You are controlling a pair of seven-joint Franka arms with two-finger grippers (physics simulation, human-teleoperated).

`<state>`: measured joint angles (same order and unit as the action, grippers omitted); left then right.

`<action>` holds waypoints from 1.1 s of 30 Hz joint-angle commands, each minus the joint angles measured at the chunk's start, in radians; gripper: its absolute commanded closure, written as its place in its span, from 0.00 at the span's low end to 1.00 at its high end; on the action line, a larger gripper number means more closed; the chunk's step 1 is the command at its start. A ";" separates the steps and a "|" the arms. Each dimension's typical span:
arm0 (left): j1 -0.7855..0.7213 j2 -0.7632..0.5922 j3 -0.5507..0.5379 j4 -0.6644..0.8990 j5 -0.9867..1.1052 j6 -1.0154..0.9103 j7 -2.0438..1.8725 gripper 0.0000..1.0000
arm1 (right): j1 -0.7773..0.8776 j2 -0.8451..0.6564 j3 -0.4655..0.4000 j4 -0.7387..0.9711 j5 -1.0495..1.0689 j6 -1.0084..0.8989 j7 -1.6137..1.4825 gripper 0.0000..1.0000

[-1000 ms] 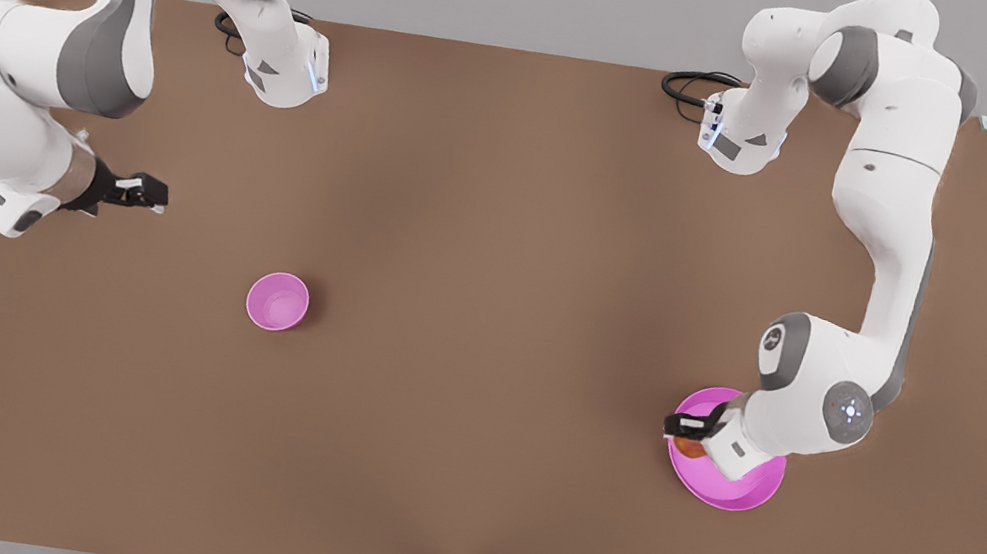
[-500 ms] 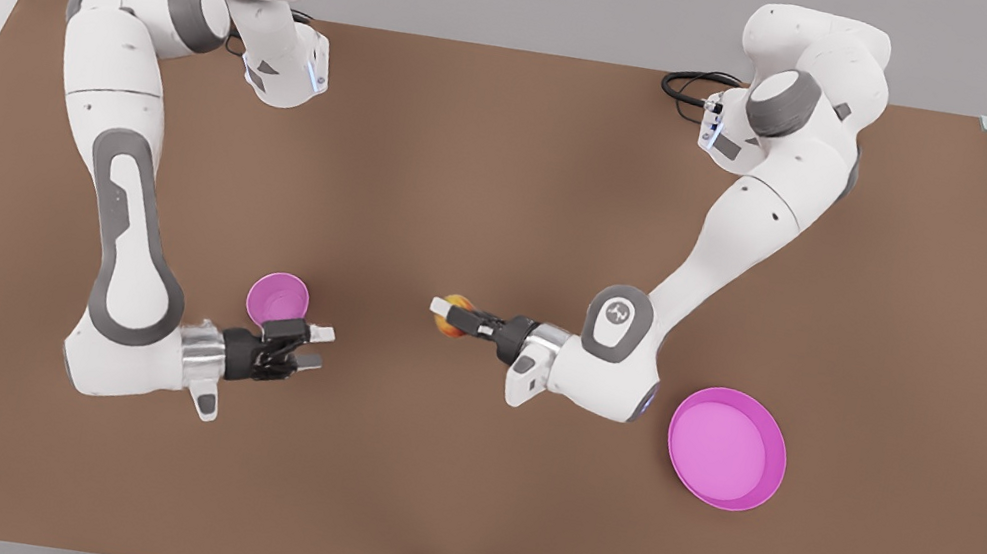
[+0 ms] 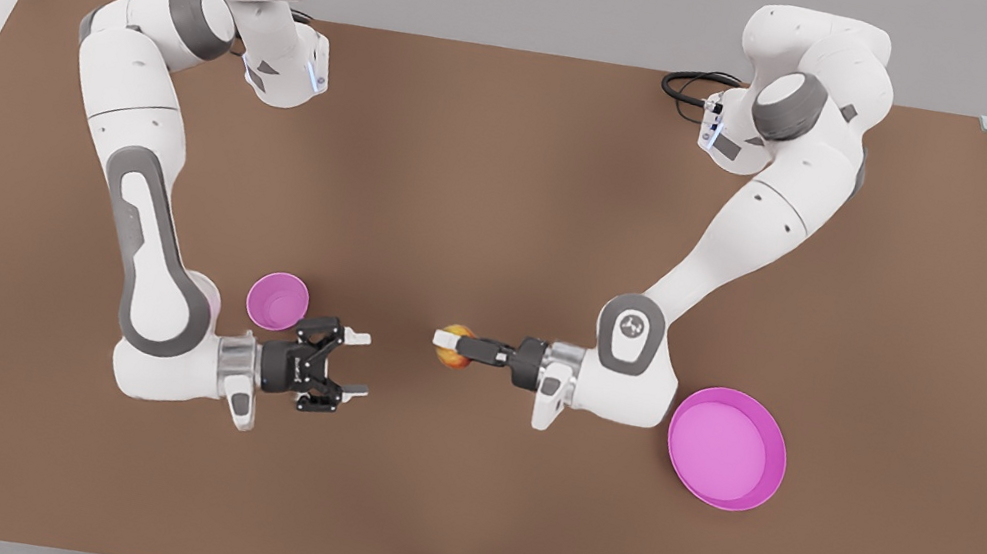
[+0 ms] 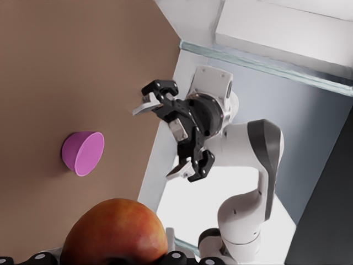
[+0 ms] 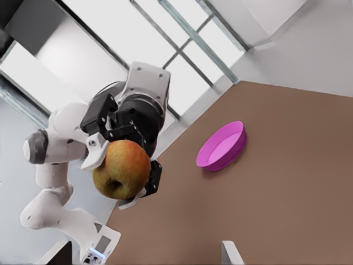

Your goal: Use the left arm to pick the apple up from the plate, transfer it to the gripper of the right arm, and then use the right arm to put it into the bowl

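Front view: the left arm (image 3: 745, 230), on the front view's right, reaches toward the middle of the counter (image 3: 507, 198). Its slim left gripper (image 3: 448, 348) lies level, fingers clamped on the apple (image 3: 453, 349), which is held up in the air off the counter. The plate (image 3: 727, 449) sits behind that arm's wrist, nothing on it. The right arm (image 3: 144, 246), on the front view's left, points its wide right gripper (image 3: 356, 363) straight back at the apple, fingers spread apart, nothing between them. The two grippers face each other nearly along one line, the right one set a little nearer the camera; a gap of bare counter lies between them. The bowl (image 3: 277, 301) sits just beside the right wrist, on its far side.

Left wrist view: apple (image 4: 115, 232) close in between the left fingers. Beyond it the right gripper (image 4: 165, 138) faces the camera with both fingers wide, not yet around the fruit. Bowl (image 4: 83, 153) off to one side on the counter.

Right wrist view: left gripper (image 5: 113, 176) dead ahead, apple (image 5: 121, 169) pinched at its tip, plate (image 5: 222, 146) farther back.

Judgement: handover approach. The apple lies straight out from the open right fingers, so the closing move is a plain advance along that line, with a small sideways trim.
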<state>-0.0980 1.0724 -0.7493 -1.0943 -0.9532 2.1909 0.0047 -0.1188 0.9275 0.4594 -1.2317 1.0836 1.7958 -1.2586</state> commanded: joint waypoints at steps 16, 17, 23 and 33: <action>-0.017 0.018 -0.001 0.008 -0.110 0.102 0.285 0.37 | 0.031 0.105 0.136 0.075 0.073 0.126 -0.630 0.00; -0.017 0.018 -0.001 0.008 -0.110 0.104 0.285 0.37 | 0.031 0.105 0.142 0.074 0.073 0.132 -0.633 0.00; -0.019 0.017 -0.001 0.008 -0.111 0.119 0.285 0.37 | 0.028 0.105 0.165 0.057 0.096 0.129 -0.631 0.00; -0.019 0.018 -0.001 0.008 -0.144 0.127 0.285 0.37 | 0.036 0.103 0.177 0.032 0.122 0.132 -0.637 0.00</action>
<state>-0.1166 1.0925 -0.7494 -1.0864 -1.0870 2.3155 0.2188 -0.0838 1.0325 0.6357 -1.1996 1.1990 1.9251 -1.7929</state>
